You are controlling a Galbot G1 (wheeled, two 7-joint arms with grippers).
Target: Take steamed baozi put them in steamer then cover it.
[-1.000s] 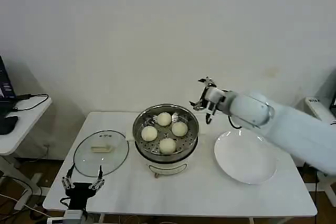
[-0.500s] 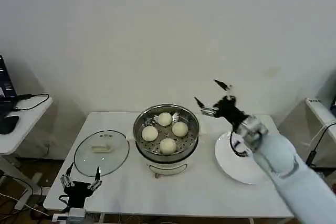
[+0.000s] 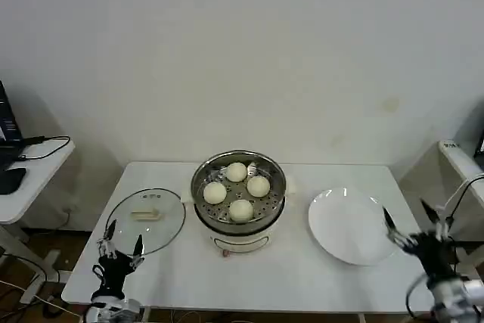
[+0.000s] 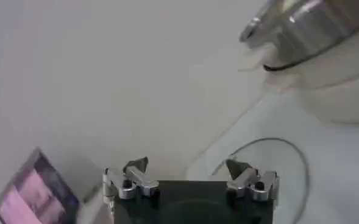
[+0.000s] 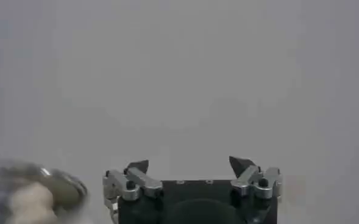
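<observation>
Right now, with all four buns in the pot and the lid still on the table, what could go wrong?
The open left gripper hovers well above the near rim of the clear glass lid, away from its small cream handle; a rim grasp might slip. The four pale buns rise above the steel steamer's tray, so a tilted lid could press them.

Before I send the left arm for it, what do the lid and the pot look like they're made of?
The cover looks like clear glass: the table shows through it. It seems to have a thin metal rim and an opaque cream handle, probably plastic. The steamer looks like polished steel: bright, reflective wall and perforated tray, on a matte cream base, likely plastic. The left tool hovers open well above the cover's near rim.
</observation>
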